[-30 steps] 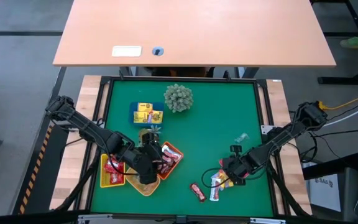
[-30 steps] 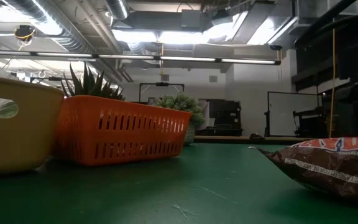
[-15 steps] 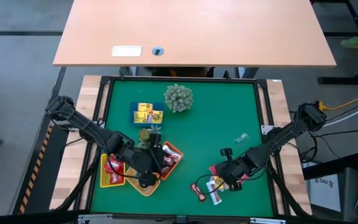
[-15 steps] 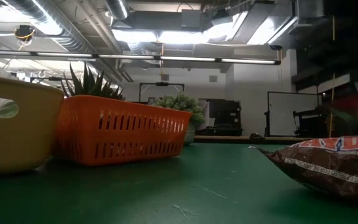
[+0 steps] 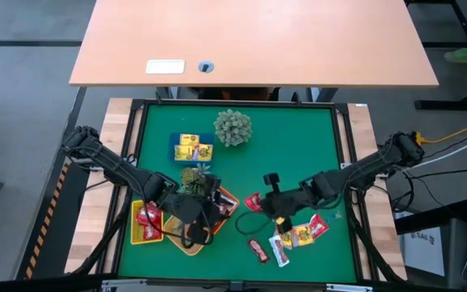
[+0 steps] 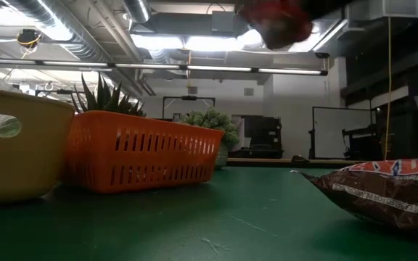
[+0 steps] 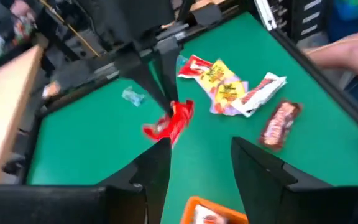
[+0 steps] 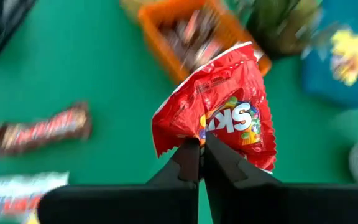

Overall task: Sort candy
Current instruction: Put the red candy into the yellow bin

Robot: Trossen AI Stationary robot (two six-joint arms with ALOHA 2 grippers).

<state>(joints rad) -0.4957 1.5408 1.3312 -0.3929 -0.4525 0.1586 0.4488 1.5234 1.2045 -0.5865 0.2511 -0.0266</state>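
I've got the red packet (image 8: 229,112) pinched by one corner in my right gripper (image 8: 201,158), up off the table near the orange tray (image 5: 227,200). That thin hold (just an edge) could slip and drop it short. My left gripper (image 7: 197,158) hangs over the trays, fingers apart, empty.

One camera hangs high above me and looks straight down on the whole green table (image 5: 298,146) and both my arms. Another sits at tabletop level, looking flat across the table into the room beyond, very near a brown bar (image 6: 383,190). My left wrist camera looks past my own fingers (image 7: 155,171) toward my right arm. My right wrist camera looks close down on a red packet (image 8: 225,109); the high, low and left wrist views share that packet.
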